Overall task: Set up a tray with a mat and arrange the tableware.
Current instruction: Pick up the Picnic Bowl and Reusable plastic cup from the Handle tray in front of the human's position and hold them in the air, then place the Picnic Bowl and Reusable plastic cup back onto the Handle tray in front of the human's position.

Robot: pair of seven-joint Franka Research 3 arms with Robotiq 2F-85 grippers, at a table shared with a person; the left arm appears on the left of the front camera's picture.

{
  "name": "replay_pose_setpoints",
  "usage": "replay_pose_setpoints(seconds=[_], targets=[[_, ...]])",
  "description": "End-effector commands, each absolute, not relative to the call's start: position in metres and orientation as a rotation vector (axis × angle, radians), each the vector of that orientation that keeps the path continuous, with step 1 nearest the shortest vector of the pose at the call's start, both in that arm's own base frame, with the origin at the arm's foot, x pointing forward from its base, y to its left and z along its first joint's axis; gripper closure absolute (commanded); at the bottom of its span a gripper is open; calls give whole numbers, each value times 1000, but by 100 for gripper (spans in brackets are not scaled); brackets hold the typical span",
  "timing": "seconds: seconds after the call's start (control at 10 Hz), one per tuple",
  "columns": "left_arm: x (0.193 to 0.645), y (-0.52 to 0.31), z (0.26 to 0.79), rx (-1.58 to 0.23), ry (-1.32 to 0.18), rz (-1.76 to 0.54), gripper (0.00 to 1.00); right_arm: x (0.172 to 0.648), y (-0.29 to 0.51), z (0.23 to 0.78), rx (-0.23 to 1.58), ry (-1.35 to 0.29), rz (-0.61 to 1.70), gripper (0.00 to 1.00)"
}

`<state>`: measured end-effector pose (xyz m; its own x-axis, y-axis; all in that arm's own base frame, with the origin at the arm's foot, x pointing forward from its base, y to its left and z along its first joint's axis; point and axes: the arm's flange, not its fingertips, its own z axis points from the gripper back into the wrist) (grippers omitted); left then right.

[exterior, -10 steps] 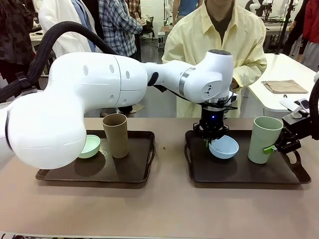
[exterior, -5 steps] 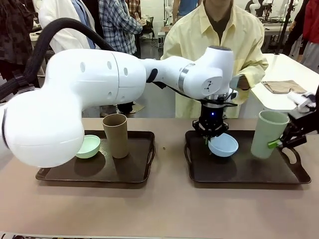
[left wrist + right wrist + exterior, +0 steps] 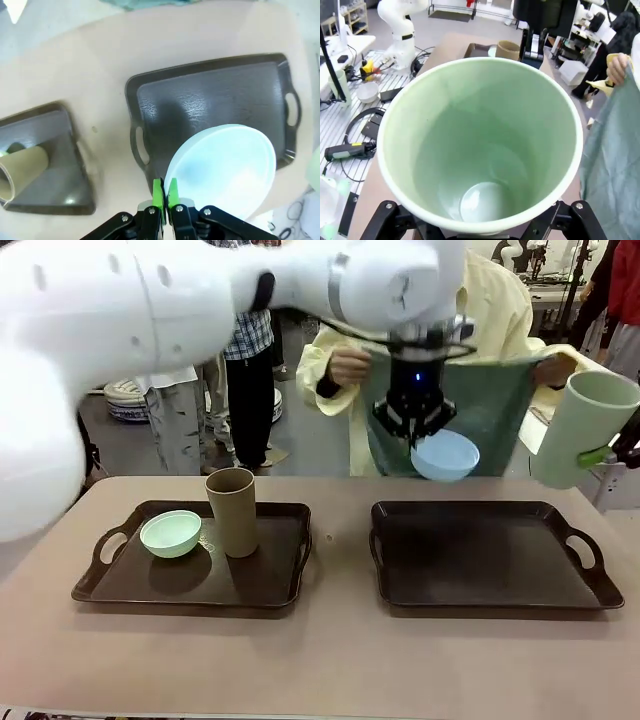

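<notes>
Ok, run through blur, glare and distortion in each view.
Front view: the left arm, close to the lens, is smeared with blur, while the left tray is sharp. Left wrist view: soft all over, a pale sheen on the empty tray, the blue bowl washed out. Right wrist view: wide-angle bulge swells the green tumbler; background fairly clear.

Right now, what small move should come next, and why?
Probably a pause aloft: the left hand holds the light blue bowl above the bare right tray, the right hand holds the pale green tumbler in the air, and the person spreads a mat behind the tray, likely to lay it there.
</notes>
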<state>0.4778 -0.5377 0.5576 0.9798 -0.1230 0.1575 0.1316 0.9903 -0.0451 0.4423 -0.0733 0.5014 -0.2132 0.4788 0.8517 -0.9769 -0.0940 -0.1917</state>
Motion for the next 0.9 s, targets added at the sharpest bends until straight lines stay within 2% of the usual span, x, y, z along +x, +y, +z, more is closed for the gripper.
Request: replay_pose_setpoints(seconds=[0.0, 0.2, 0.3, 0.8], targets=[[455, -530, 570, -27, -197, -82, 100, 434, -63, 517, 746, -903, 1588, 76], [452, -522, 572, -56, -139, -86, 100, 436, -68, 517, 734, -943, 1594, 76], [459, -532, 589, -63, -176, -109, 100, 436, -68, 517, 734, -943, 1594, 76], [459, -532, 589, -63, -176, -109, 100, 436, -68, 517, 734, -943, 1594, 76]])
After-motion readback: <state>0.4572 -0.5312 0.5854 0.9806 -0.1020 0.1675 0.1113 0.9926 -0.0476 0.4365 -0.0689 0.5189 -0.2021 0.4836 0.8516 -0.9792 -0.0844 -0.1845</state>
